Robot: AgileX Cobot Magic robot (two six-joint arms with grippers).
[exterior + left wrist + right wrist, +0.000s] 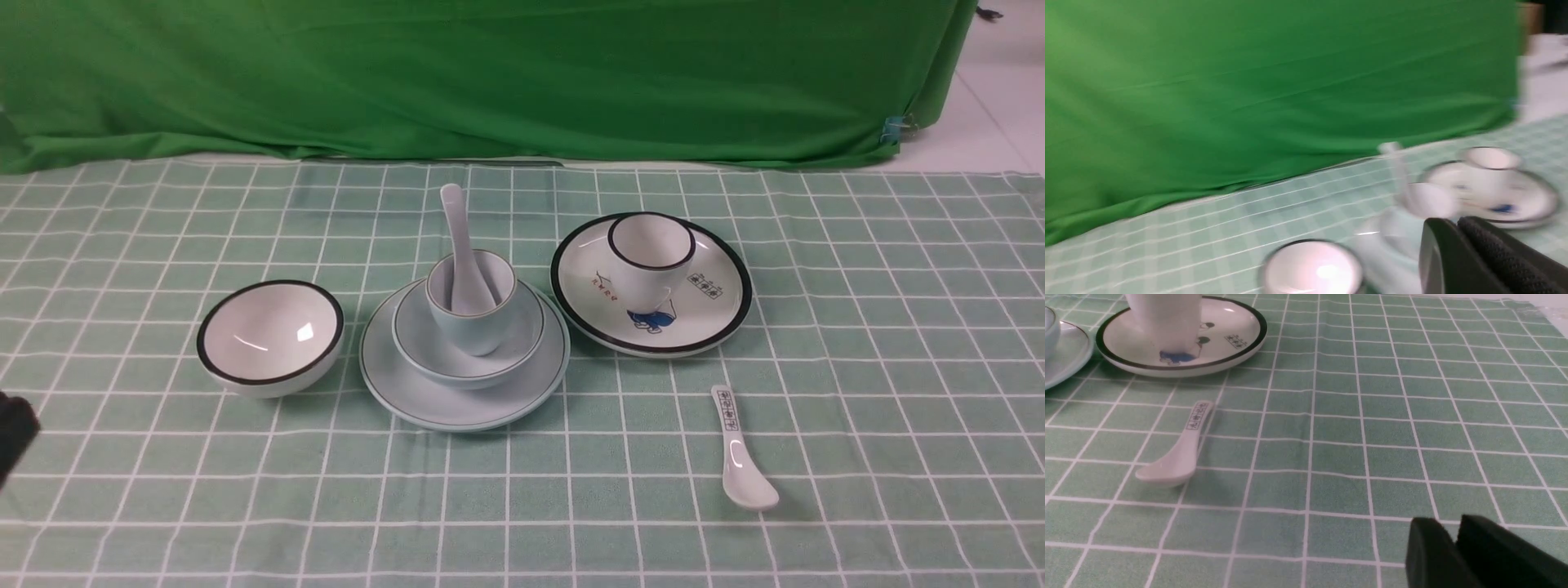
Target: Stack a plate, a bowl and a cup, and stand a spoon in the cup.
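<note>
The pale blue plate [424,400] lies at the table's middle with the pale blue bowl [424,343] on it and the pale blue cup [482,327] in the bowl. The plain white spoon [459,245] stands in the cup, handle up. The stack shows blurred in the left wrist view [1412,196]. My left gripper [1455,222] is shut and empty, back at the front left, only a dark bit at the front view's left edge [12,433]. My right gripper [1449,526] is part open and empty, low over bare cloth, out of the front view.
A white black-rimmed bowl [269,335] stands left of the stack. A printed black-rimmed plate [710,302] with a white cup [651,249] stands to the right. A marked-handle spoon [739,453] lies in front of it. A green curtain [490,73] hangs behind.
</note>
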